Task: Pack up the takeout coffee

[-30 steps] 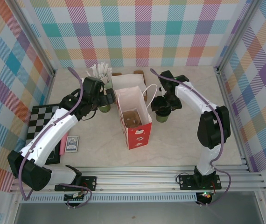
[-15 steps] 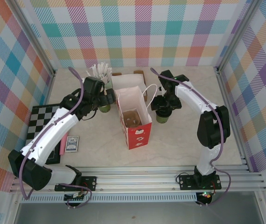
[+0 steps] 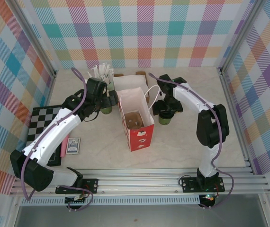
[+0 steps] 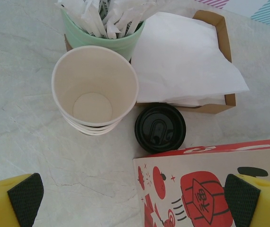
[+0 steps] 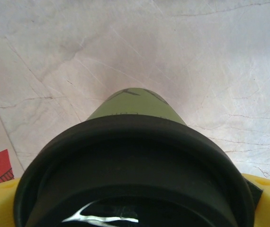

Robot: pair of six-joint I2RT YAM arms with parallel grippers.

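Both spread wide: right gripper (image 3: 166, 109) straddles takeout coffee (image 5: 132, 116) beside paper bag (image 3: 139, 135); left gripper (image 4: 134, 196) over stacked cups (image 4: 94, 90), loose lid (image 4: 160, 127).

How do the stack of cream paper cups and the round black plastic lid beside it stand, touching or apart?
Apart. The left wrist view shows bare table between the stack of cream paper cups and the round black plastic lid.

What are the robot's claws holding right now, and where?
Left claw: nothing. Right claw straddles the round black plastic lid of the green paper cup, but a real grip cannot be told.
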